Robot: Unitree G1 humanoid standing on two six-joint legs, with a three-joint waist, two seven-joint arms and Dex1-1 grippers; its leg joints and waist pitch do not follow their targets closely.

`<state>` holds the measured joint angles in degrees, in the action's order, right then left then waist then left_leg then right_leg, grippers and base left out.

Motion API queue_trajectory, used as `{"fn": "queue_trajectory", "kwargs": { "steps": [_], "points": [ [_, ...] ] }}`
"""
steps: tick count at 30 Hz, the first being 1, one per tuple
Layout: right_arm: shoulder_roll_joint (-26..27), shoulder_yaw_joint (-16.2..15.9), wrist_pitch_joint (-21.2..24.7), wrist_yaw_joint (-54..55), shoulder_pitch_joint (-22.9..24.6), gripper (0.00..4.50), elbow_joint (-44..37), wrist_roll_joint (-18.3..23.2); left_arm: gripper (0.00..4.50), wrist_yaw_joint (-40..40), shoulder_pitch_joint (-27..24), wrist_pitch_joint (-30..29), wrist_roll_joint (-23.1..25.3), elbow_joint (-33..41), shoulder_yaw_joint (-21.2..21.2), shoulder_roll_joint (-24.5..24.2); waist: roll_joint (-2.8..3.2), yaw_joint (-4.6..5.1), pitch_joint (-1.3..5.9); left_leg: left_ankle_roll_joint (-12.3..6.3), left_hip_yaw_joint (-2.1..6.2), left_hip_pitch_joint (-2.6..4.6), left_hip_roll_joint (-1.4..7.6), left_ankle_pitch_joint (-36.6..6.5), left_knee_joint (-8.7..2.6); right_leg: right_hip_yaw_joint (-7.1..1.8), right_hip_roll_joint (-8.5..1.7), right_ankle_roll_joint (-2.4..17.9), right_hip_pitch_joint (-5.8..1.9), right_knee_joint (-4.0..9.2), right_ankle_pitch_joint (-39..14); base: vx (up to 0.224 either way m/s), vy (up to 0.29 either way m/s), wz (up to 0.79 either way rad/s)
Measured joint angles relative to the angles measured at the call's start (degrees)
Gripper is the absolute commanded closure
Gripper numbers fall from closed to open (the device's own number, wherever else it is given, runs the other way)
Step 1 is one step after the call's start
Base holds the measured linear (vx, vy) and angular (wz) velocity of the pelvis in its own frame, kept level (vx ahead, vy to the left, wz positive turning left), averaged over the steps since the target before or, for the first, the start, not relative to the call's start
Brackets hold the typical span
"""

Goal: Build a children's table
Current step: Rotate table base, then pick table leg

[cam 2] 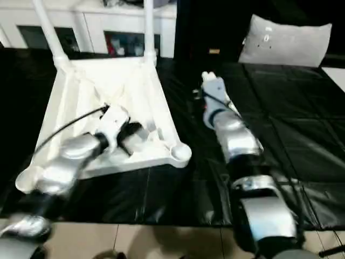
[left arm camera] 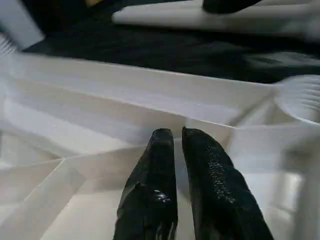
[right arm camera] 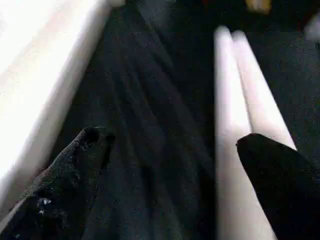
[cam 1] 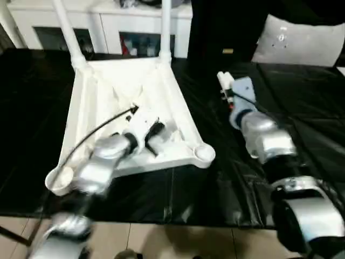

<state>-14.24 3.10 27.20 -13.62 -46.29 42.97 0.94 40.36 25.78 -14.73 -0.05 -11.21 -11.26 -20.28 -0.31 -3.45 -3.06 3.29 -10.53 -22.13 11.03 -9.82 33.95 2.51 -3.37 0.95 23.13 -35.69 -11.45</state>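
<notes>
**Ana:** Behind the black-covered table (cam 1: 161, 199), a white cabinet (cam 1: 108, 21) with glass doors is seen, and a grey cushion (cam 1: 299, 40) is propped off to the right. On the black cover, the children's table (cam 1: 116, 100) is laid upside down, ribbed underside up, with two legs (cam 1: 69, 32) already standing in the far corner sockets.

**Ben:** And two loose legs (right arm camera: 240, 100) are laid side by side on the cover, right of the upturned top.

**Ana:** The left arm is reached in over the near edge; the left pincer (left arm camera: 178, 137) is held inside the ribbed underside, near a rib, its fingers (left arm camera: 155, 165) almost pressed together, nothing seen between them.

**Ben:** The right arm is stretched forward beside the top. The right pincer (right arm camera: 170, 145) is spread wide above the cover, one finger over the loose legs, nothing gripped.
</notes>
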Motion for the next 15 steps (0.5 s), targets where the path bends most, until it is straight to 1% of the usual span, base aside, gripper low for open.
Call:
{"fn": "queue_trajectory", "kwargs": {
  "steps": [2,3,4,6,8,11,13,15],
  "points": [
    [-0.55,0.4,2.47,0.05,-0.24,0.0,0.57,0.21,3.61,2.76,-0.8,-0.84,-0.43,2.65,-0.76,-1.56,0.0,0.07,0.0,0.02,-0.01,0.02,0.0,0.01,0.0,-0.02,0.0,0.0,0.0,-0.02,0.0,0.0,0.0,0.0],
    [-0.7,0.79,4.67,0.03,-0.73,0.0,1.2,0.7,3.43,4.76,-1.24,-1.67,-1.05,4.46,-1.29,-2.25,0.0,0.11,0.0,0.03,-0.01,0.03,0.0,0.02,0.0,-0.02,0.0,0.0,0.0,-0.03,0.0,0.0,0.0,0.0],
    [-0.86,0.94,6.08,0.05,-1.09,0.0,1.7,0.74,3.43,6.21,-1.43,-2.48,-1.67,6.01,-1.82,-2.62,0.0,0.12,0.0,0.05,-0.01,0.03,0.0,0.03,0.0,-0.02,0.0,-0.01,0.0,-0.04,0.0,0.0,0.0,0.0],
    [-1.3,1.08,8.61,0.62,-1.99,0.0,2.89,0.73,3.21,9.28,-1.7,-4.25,-2.75,9.64,-3.24,-3.74,0.0,0.11,0.0,0.06,-0.01,0.03,0.0,0.03,0.0,-0.02,0.0,-0.01,0.01,-0.06,-0.01,0.0,0.0,0.0],
    [-1.72,1.2,10.48,0.88,-2.99,0.0,3.44,0.71,3.11,10.38,-1.75,-5.39,-3.04,11.36,-3.51,-4.19,0.0,0.17,-0.01,0.11,-0.01,0.03,0.0,0.07,-0.01,-0.02,0.0,-0.02,0.03,-0.09,-0.01,0.0,0.0,0.0],
    [-2.88,1.2,12.78,0.68,-4.6,0.0,4.59,0.63,2.74,10.69,-2.02,-6.87,-3.67,12.82,-3.87,-4.65,0.0,0.24,-0.01,0.14,-0.01,0.04,0.0,0.08,-0.01,-0.02,0.0,-0.02,0.03,-0.1,-0.01,0.0,0.0,0.0],
    [-3.12,1.19,14.06,0.33,-5.01,0.0,5.04,0.66,2.69,10.74,-2.41,-7.61,-3.71,13.56,-4.1,-5.11,-0.01,0.28,-0.01,0.15,-0.02,0.04,0.0,0.09,-0.01,-0.02,0.0,-0.03,0.02,-0.11,-0.02,0.0,0.0,0.0],
    [-3.21,1.19,15.93,-0.87,-5.39,0.0,6.41,0.84,2.51,11.26,-2.68,-8.32,-3.68,14.35,-4.85,-5.44,-0.03,0.29,-0.02,0.15,-0.01,0.04,0.0,0.09,-0.01,-0.02,0.0,-0.03,0.02,-0.12,-0.02,0.0,0.0,0.0]
  ]
}}
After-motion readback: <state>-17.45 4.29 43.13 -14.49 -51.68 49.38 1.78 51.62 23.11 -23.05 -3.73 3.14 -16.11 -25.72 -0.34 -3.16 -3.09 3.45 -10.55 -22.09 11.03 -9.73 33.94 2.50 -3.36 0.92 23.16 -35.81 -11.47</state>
